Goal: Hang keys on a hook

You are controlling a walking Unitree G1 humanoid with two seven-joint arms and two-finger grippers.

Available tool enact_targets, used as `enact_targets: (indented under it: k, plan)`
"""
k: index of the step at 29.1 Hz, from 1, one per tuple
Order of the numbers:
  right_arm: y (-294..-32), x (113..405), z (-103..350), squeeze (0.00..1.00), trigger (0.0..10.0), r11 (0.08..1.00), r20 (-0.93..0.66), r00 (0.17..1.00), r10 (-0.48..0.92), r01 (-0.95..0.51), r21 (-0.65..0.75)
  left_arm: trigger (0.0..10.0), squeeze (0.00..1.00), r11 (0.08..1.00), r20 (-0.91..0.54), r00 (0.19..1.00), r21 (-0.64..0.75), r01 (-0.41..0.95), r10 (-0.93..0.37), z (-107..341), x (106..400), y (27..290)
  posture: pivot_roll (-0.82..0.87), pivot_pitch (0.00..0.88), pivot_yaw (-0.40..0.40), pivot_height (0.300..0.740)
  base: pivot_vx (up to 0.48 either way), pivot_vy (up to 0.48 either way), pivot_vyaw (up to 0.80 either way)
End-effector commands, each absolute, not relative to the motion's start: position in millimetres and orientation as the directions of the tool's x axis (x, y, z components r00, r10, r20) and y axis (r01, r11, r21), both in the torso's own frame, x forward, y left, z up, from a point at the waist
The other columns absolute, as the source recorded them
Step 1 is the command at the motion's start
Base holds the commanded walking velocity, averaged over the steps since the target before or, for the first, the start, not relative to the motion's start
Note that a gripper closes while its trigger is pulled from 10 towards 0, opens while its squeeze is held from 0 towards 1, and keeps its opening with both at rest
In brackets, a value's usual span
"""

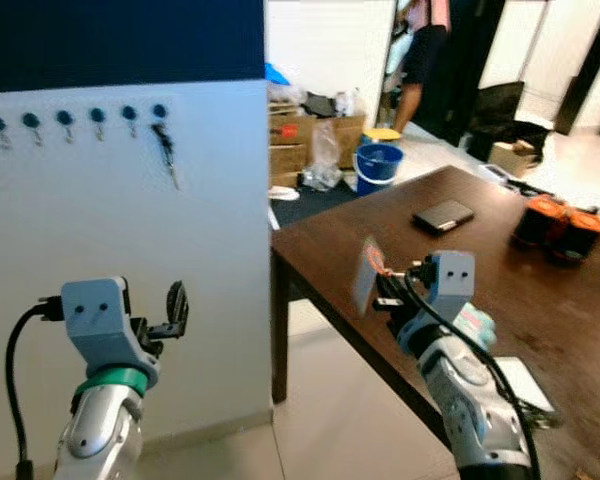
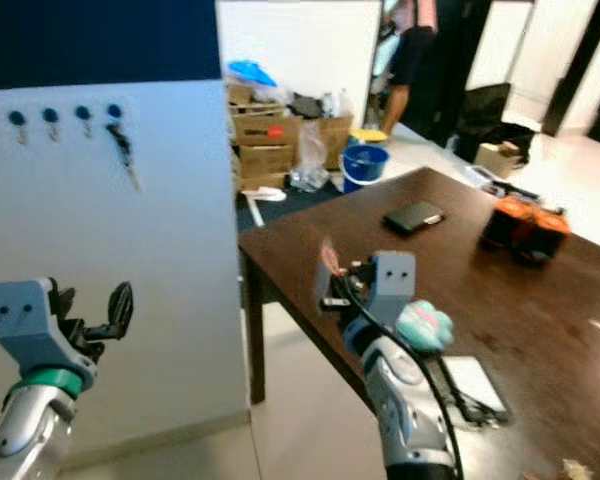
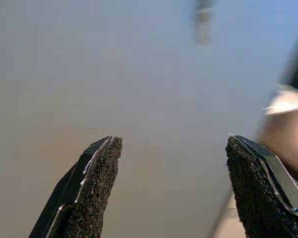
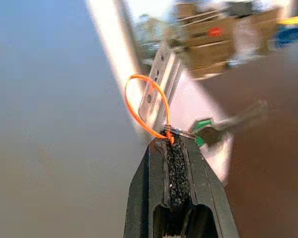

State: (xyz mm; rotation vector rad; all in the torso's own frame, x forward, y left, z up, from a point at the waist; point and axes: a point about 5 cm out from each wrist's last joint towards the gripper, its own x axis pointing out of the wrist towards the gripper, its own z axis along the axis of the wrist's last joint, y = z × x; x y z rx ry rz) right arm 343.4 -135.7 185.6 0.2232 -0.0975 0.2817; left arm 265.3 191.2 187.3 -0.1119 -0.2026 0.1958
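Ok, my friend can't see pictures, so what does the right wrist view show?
The right gripper is pinched shut on an orange loop with a key and a pale tag hanging from it. Behind are a pale wall, a dark brown table and blurry cardboard boxes.

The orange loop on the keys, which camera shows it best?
The right wrist view: the orange loop stands sharp and close above the right hand, which pinches its base. Both eye views show it as a small blurred orange streak beside a tag. The left wrist view faces the wall.
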Motion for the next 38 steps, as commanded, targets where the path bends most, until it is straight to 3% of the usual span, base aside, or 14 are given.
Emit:
enact_targets:
  k: [1,13,33,38]
  plan:
    - [-139.4,342.5,183.7,0.00,10.0,0.936,0.120,0.959,0.256,-0.277,0.215,10.0,0.00,0.975,0.181,0.963,-0.140,-0.174,0.198,185.7,265.1,189.8,-0.22,0.024,0.095,0.740,0.386,0.000,0.00]
    - [-139.1,340.6,182.5,0.00,10.0,0.936,0.118,0.959,0.256,-0.277,0.218,10.0,0.00,0.977,0.179,0.966,-0.140,-0.161,0.185,185.1,266.0,188.0,-0.22,0.021,0.099,0.740,0.358,0.000,0.00]
    - [-142.1,337.4,181.0,0.00,10.0,0.941,0.110,0.964,0.242,-0.261,0.217,10.0,0.00,0.984,0.197,0.970,-0.128,-0.120,0.144,186.1,264.5,182.8,-0.22,0.039,0.105,0.740,0.000,0.000,0.00]
    - [-141.3,336.6,180.4,0.00,10.0,0.940,0.107,0.964,0.242,-0.260,0.219,10.0,0.00,0.987,0.204,0.970,-0.121,-0.107,0.130,186.0,264.1,181.0,-0.22,0.039,0.105,0.740,0.000,0.315,0.00]
